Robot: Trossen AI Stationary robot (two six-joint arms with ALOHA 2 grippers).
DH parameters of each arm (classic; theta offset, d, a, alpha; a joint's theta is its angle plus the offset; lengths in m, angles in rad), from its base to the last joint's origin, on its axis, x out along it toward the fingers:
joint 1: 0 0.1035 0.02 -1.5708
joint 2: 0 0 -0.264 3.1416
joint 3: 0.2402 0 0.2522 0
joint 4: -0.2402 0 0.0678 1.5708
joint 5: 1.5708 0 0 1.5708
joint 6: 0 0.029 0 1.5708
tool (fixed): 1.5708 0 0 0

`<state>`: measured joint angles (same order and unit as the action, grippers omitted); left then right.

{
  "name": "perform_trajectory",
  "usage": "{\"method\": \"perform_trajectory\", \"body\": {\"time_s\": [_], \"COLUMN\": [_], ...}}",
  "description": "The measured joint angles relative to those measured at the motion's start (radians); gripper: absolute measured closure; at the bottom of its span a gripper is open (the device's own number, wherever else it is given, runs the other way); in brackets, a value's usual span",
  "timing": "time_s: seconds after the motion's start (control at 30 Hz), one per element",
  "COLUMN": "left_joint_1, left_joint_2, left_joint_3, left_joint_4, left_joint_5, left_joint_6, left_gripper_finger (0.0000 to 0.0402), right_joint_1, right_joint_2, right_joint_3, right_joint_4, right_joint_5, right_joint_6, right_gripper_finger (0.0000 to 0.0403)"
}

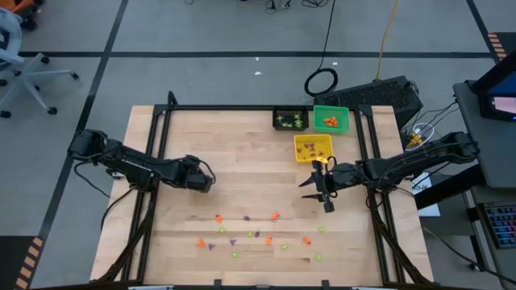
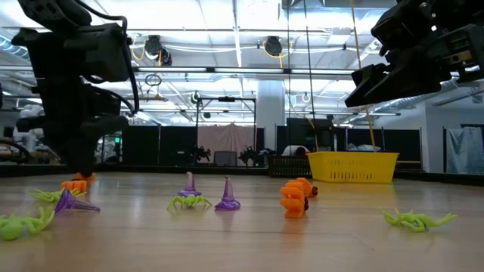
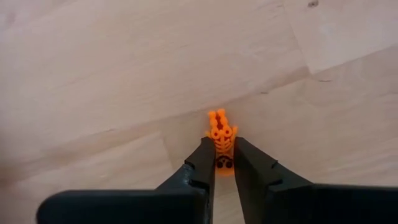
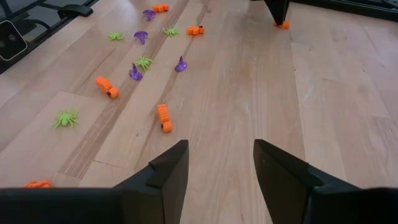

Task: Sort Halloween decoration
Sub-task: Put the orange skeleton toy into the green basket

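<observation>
Overhead, the wooden table (image 1: 242, 161) carries three square bins near its far edge toward the right: a black bin (image 1: 290, 119) with light-green pieces, a green bin (image 1: 330, 118) with orange pieces just beside it, and a yellow bin (image 1: 313, 147) set slightly nearer, holding purple pieces. The Halloween decoration (image 1: 258, 234), small orange, purple and light-green trinkets, lies scattered across the near part of the table, leaving the left half and the centre largely bare wood. The left gripper (image 1: 203, 182) stands left of centre, lowered to the surface; in its wrist view the two fingers (image 3: 202, 163) are drawn close together with an orange skeleton trinket (image 3: 222, 138) between them, its lower part pinched at the tips and the piece lying on the wood. The low view shows the same orange piece (image 2: 76, 183) at the foot of that gripper (image 2: 79, 170). The right gripper (image 1: 322, 184) hangs just in front of the yellow bin, above the table, its fingers (image 4: 168, 171) standing well apart and holding nothing; ahead of it in its wrist view lie orange pieces, purple witch hats (image 4: 181, 64) and green spiders (image 4: 65, 117), each apart from the others.
</observation>
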<state>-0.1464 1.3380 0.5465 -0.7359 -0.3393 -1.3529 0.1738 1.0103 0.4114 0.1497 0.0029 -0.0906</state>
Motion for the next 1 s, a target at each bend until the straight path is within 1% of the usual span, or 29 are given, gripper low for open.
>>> {"method": "perform_trajectory", "body": {"time_s": [0.1,0.23,0.47,0.57,0.7,0.83,1.0], "left_joint_1": [0.000,0.000,-0.028,-0.049,-0.077,-0.095,-0.098], "left_joint_2": [0.000,0.000,0.002,-0.001,0.000,0.000,0.000], "left_joint_3": [-0.002,-0.002,0.013,0.041,0.085,0.113,0.105], "left_joint_4": [0.025,0.030,0.034,0.060,0.053,0.043,0.007], "left_joint_5": [-0.004,-0.010,-0.016,-0.010,-0.026,-0.033,-0.050], "left_joint_6": [0.048,0.109,0.219,0.246,0.289,0.294,0.289], "left_gripper_finger": [0.0362,0.0394,0.0401,0.0400,0.0400,0.0400,0.0401], "right_joint_1": [0.000,0.000,0.000,0.000,0.000,0.000,0.000], "right_joint_2": [0.000,0.000,0.000,0.000,0.000,0.000,0.000], "right_joint_3": [0.000,0.000,0.000,0.000,0.000,0.000,0.000], "right_joint_4": [0.000,0.000,0.003,0.004,0.004,0.004,0.005], "right_joint_5": [0.000,0.000,0.000,0.000,0.000,0.000,0.000], "right_joint_6": [0.000,0.000,0.014,0.022,0.023,0.023,0.023], "right_gripper_finger": [0.0236,0.0236,0.0236,0.0236,0.0236,0.0236,0.0236]}}
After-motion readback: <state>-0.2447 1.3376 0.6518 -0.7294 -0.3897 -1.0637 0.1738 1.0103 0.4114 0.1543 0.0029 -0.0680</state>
